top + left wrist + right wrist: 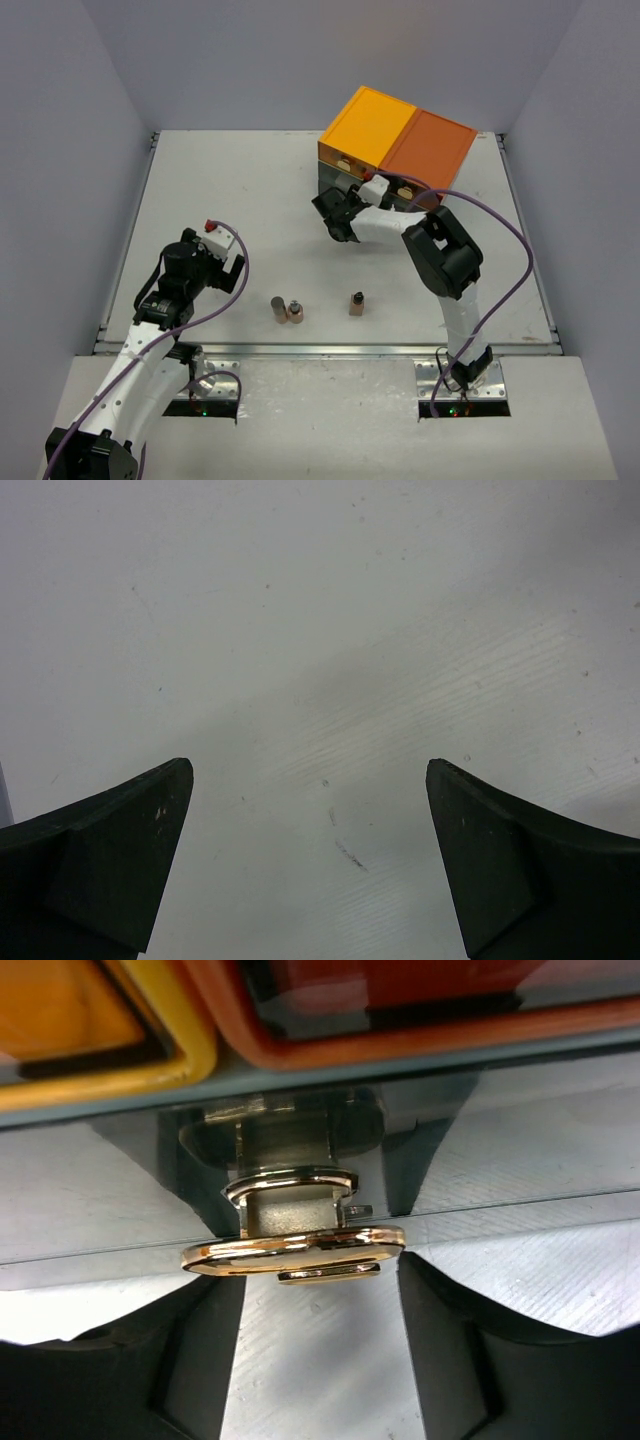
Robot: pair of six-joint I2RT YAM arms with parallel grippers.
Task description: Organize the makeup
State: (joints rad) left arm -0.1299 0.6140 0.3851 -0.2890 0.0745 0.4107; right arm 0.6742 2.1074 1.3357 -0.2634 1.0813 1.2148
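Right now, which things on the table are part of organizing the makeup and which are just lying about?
Job: three small brown bottles; drawer chest, right gripper at its gold pull.
Lying about: the arms' purple cables.

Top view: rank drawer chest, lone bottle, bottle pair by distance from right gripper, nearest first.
1. drawer chest: far side of the table; the right gripper is at its front.
2. lone bottle: near edge, centre-right.
3. bottle pair: near edge, further left; the two are too close to split.
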